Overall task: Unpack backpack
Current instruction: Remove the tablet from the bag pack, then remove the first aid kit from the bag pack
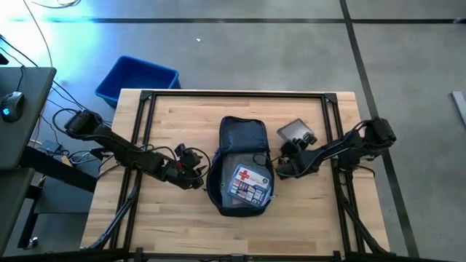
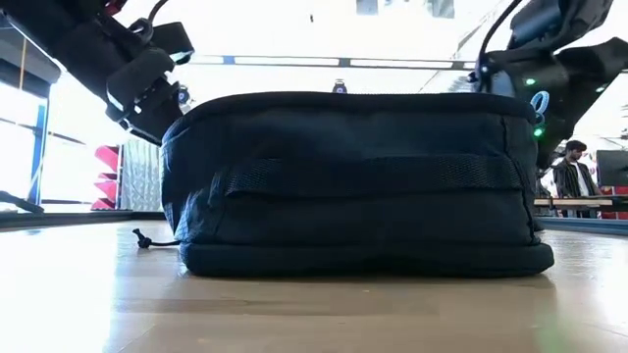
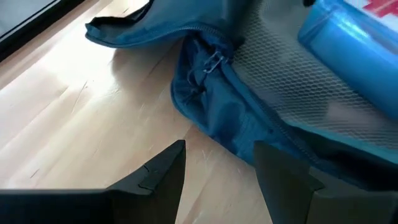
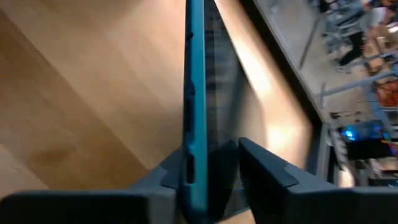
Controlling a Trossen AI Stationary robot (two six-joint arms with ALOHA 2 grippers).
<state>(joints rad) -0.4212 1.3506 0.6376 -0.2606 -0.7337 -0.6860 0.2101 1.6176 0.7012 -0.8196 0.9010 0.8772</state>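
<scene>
The backpack [image 1: 240, 171] lies open mid-table [image 1: 175, 120]: soft and floppy, I judge, best held by its zipped rim. Inside it, the first-aid kit [image 1: 250, 183] looks light. Left gripper [image 1: 198, 177] waits spread beside the backpack; right gripper [image 1: 279, 169] pinches a thin blue edge [image 4: 194, 124] opposite.

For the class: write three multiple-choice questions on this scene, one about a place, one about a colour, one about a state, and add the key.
1. Where is the first-aid kit?
A in the backpack
B in a bin
C on the floor

2. What colour is the kit's cross?
A green
B red
C black

3. The left gripper is:
A open, holding nothing
B shut on a strap
C out of view

Key:
1 A, the kit lies inside the unzipped backpack.
2 B, the high view shows a red cross.
3 A, its fingers stand apart with nothing between them.
</scene>
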